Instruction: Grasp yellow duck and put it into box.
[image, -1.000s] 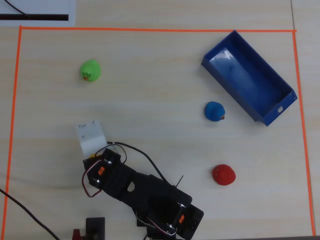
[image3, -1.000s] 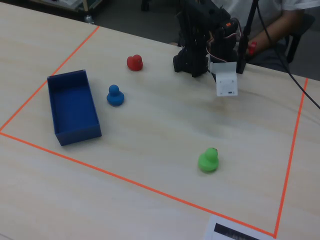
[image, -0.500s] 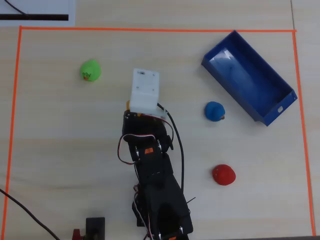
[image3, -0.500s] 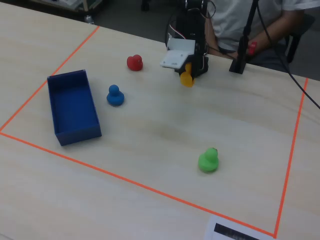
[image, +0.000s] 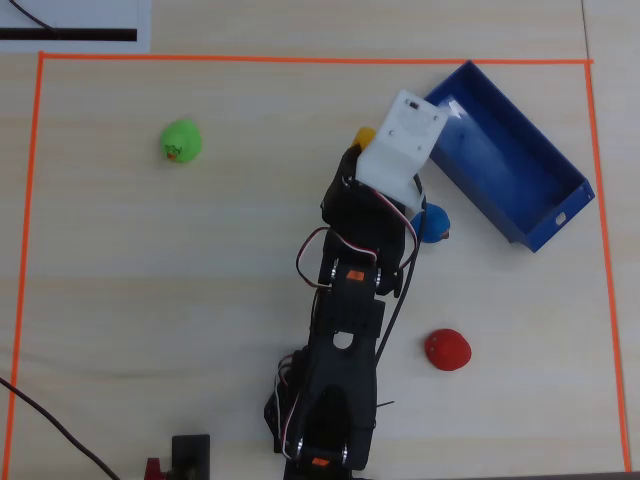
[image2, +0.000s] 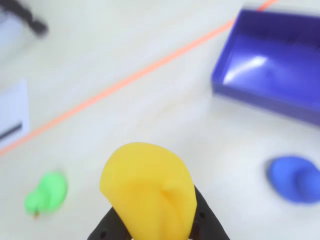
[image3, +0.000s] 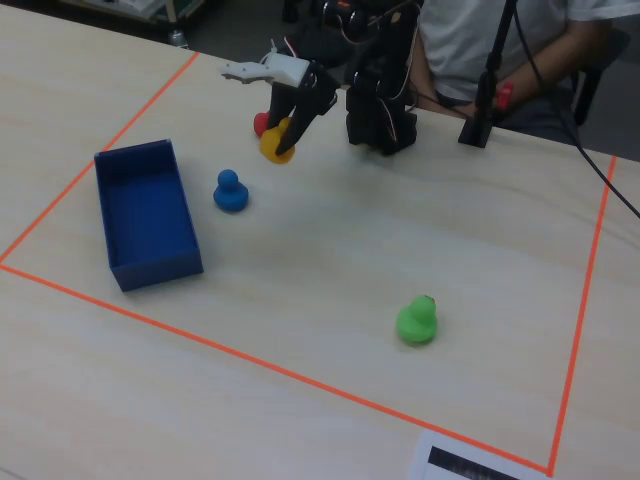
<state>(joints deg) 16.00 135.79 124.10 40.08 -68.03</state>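
Observation:
The yellow duck (image2: 150, 192) sits between my two black fingers, held above the table; it also shows in the fixed view (image3: 276, 143) and peeks out beside the wrist in the overhead view (image: 364, 135). My gripper (image2: 152, 227) is shut on it; in the fixed view the gripper (image3: 283, 138) hangs to the right of the box. The blue box (image: 508, 160) lies at the upper right in the overhead view, empty, and shows in the wrist view (image2: 272, 60) and fixed view (image3: 147, 215).
A blue duck (image: 433, 222) stands on the table between the arm and the box. A green duck (image: 181, 141) stands far left, a red duck (image: 447, 349) lower right. Orange tape (image: 300, 59) frames the work area.

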